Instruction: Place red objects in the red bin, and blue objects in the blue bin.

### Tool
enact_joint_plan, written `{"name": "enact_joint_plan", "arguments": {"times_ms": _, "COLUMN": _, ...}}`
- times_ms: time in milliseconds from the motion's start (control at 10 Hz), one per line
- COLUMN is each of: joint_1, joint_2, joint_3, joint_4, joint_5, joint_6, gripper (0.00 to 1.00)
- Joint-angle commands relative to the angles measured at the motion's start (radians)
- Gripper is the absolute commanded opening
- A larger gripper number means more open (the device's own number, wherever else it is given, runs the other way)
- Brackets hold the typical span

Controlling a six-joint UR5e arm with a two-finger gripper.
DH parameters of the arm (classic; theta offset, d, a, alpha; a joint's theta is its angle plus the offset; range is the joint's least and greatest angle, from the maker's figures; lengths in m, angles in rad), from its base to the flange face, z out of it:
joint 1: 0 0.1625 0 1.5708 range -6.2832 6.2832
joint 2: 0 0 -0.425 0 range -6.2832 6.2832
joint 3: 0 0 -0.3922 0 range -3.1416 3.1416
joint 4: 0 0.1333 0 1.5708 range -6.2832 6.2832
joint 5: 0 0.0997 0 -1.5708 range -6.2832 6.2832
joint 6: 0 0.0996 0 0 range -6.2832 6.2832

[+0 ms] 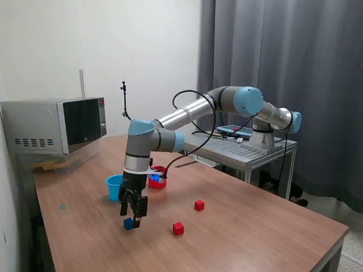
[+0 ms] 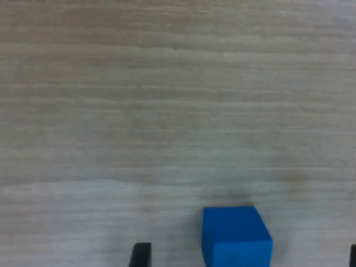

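Grey curtains back your wooden table point(image 1: 238, 209), where the blue bin point(image 1: 114, 186) and the red bin point(image 1: 159, 180) sit behind the arm. Your gripper point(image 1: 133, 213) hangs spread and empty over one blue cube point(image 1: 129, 224). Two red cubes point(image 1: 199, 205) point(image 1: 178, 228) lie unsorted; most work remains.

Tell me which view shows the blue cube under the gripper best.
The wrist view: the blue cube shows close up at the bottom of the frame, sharp against bare wood, between the open fingertips. The exterior view shows the same cube only as a small shape partly behind the gripper.
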Motion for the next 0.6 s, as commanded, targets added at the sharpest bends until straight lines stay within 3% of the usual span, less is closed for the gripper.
{"name": "enact_joint_plan", "arguments": {"times_ms": 0, "joint_1": -0.006, "joint_2": 0.001, "joint_3": 0.003, "joint_4": 0.003, "joint_5": -0.003, "joint_6": 0.000, "gripper": 1.00}}
{"name": "enact_joint_plan", "arguments": {"times_ms": 500, "joint_1": -0.007, "joint_2": 0.000, "joint_3": 0.007, "joint_4": 0.003, "joint_5": 0.000, "joint_6": 0.000, "gripper": 1.00}}
